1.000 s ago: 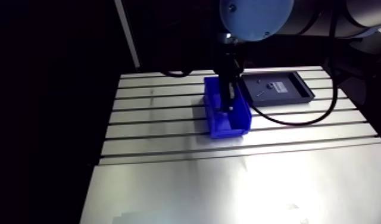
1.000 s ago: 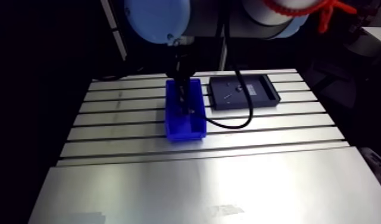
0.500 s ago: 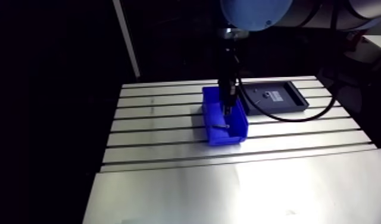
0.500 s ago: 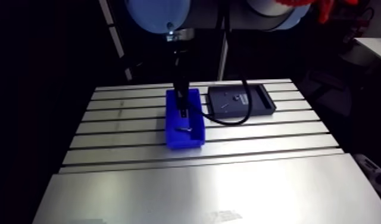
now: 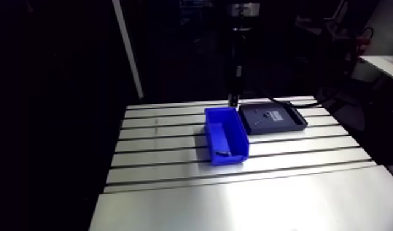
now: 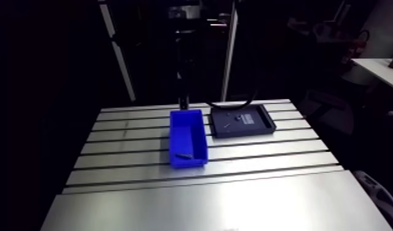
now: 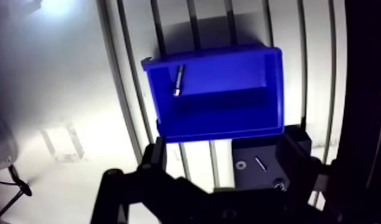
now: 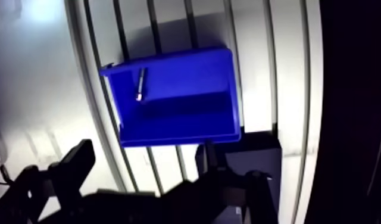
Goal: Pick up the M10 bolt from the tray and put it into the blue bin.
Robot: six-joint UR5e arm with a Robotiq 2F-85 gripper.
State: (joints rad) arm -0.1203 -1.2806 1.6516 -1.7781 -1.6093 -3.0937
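1 bolt (image 7: 178,80) inside 1 blue bin (image 7: 219,123); 1 tray (image 5: 286,123).

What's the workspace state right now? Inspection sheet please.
Surface: slotted aluminium table, carrying bin and tray.
Job's things: M10 bolt lies inside the blue bin, near one end wall; tray beside the bin.
Clutter: small ring and small pin in the tray.
Grippers: one gripper, jaws open, empty, above bin and tray.
Cables: black cable hanging near the tray.
Surroundings: white desk and red fire extinguisher beyond the table.
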